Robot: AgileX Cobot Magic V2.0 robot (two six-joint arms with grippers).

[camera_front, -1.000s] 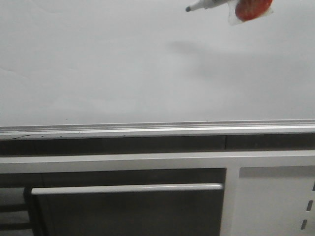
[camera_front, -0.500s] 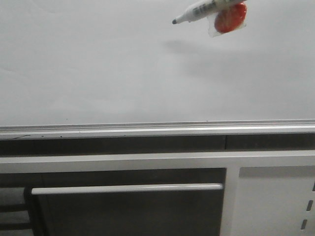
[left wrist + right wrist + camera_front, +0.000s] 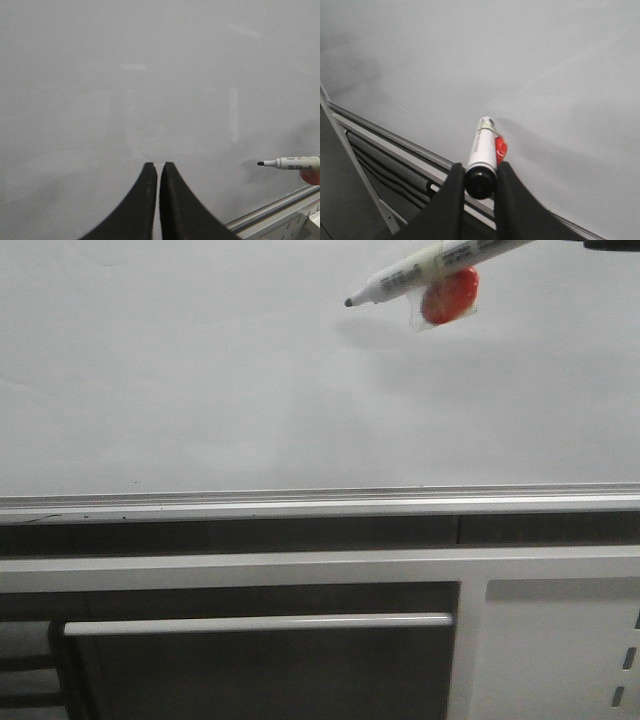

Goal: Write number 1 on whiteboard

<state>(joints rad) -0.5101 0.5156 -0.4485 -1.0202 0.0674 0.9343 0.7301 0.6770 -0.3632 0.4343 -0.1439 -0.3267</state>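
Your right end effector (image 3: 480, 187) clamps the marker (image 3: 481, 155); only its wrist view shows that. Left end effector (image 3: 158, 172) closed, empty. Whiteboard (image 3: 200, 380) blank.

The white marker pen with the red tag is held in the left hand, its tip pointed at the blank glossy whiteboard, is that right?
Not quite: the right hand holds the white marker pen with the red tag, as the right wrist view shows. The left hand is shut on nothing. The tip does point at the blank glossy whiteboard.
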